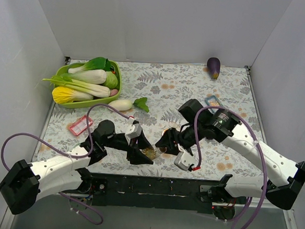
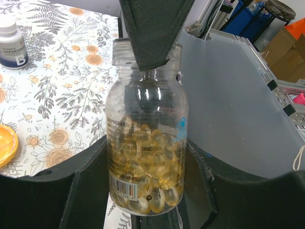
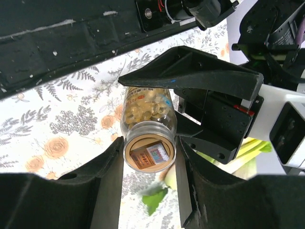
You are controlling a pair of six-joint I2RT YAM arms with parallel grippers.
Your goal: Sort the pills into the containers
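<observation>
Bottle point(image 2: 143, 109) of yellow pills point(image 2: 148, 188) is sitting clamped in the left pincer point(image 2: 147, 157), neck pointing at the right pincer point(image 3: 148, 160), which is pinching it; orange dish point(image 2: 5, 143) is lying off the left pincer's left side.

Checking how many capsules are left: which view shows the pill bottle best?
Left wrist: the pill bottle is seen side-on and close, with capsules filling its lower half. Right wrist sees the bottle almost end-on; top external shows only a tiny glimpse.
</observation>
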